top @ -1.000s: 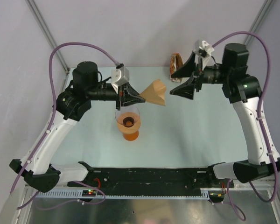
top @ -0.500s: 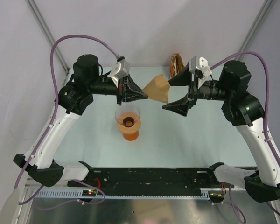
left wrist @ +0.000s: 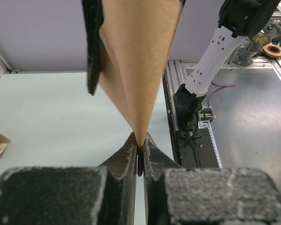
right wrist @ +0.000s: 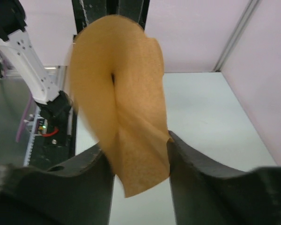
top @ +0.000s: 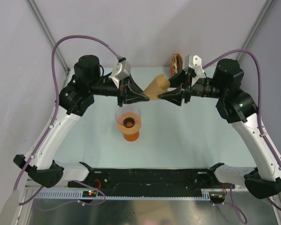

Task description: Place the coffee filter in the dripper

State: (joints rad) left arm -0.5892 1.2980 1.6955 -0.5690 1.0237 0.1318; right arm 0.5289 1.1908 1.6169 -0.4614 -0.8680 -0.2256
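Note:
The coffee filter [top: 158, 86], a tan paper cone, hangs in the air between my two grippers above the back of the table. My left gripper [top: 146, 97] is shut on its pointed tip, which is pinched between the jaws [left wrist: 139, 140] while the cone [left wrist: 136, 70] widens away from them. My right gripper [top: 166, 87] has its jaws on either side of the wide end [right wrist: 117, 84], both fingers touching the paper [right wrist: 136, 152]. The peach-orange dripper [top: 129, 121] stands on the table below and to the left of the filter, its dark centre hole showing.
The dripper sits on a vessel of orange liquid [top: 130, 136]. An upright bundle of brown-and-orange papers [top: 176, 62] stands at the back edge behind the right gripper. A black rail [top: 150, 177] runs along the near edge between the arm bases.
My right gripper swung left to the filter's wide end and its jaws closed in on the paper. The left gripper lifted the filter slightly up and back and keeps hold of the tip.

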